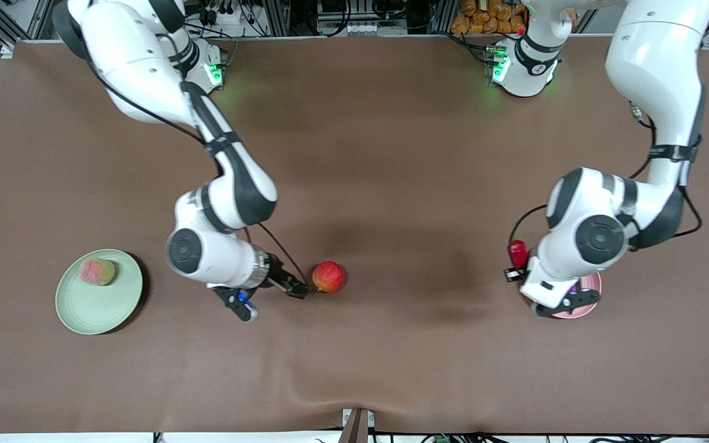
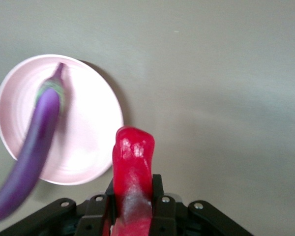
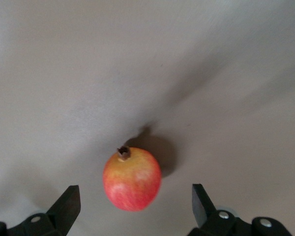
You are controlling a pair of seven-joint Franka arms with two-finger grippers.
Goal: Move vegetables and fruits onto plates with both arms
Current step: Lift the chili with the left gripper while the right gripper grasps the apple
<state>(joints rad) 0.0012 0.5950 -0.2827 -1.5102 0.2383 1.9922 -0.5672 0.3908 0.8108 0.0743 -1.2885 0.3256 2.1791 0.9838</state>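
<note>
The right tool (image 1: 298,289) is still well above the desk, moving toward the red-orange fruit (image 1: 328,276) near the middle of the desk (image 1: 391,154), its fingers spread wide; in the right wrist view the fruit (image 3: 132,179) lies on the cloth between the two open fingers (image 3: 66,206), not yet touched by either. The left tool (image 1: 514,271) hangs by the rim of the pink plate (image 1: 591,295) at the left arm's end of the desk, clamped on the red chili pepper (image 1: 518,251); the left wrist view shows the pepper (image 2: 132,172) pinched upright between the fingers, over bare cloth just beside the plate (image 2: 88,142) and not over it. The purple eggplant (image 2: 37,142) already lies on that pink plate, its lower end overhanging the rim. At the right arm's end of the desk, the pale fuzzy fruit (image 1: 96,271) rests on the green plate (image 1: 99,304). So one item sits on each plate and only the pepper of the second pair is in hand. The next move for the right arm seems to be to settle around the fruit and close on its widest part, since a round, smooth fruit may roll away. The left arm needs to carry the pepper over the plate's bare part, clear of the eggplant, before letting go.
</note>
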